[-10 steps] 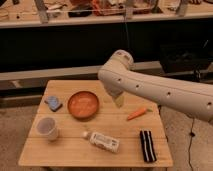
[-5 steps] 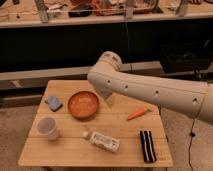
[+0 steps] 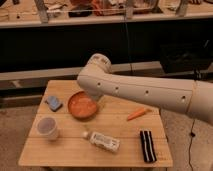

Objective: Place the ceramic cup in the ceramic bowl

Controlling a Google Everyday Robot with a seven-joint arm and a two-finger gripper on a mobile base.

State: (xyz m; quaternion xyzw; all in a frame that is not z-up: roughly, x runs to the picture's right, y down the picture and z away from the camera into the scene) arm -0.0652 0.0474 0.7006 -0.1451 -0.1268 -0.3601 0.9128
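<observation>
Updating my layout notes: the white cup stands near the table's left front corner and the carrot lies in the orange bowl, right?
No: the camera view shows the carrot on the table beside the ceramic bowl, not in it. The ceramic cup stands as said. The tool hangs by the bowl's rim.

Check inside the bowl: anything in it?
The bowl looks empty where visible; cup stands outside it. The arm and claw cover its back right rim, so that part is hidden.
</observation>
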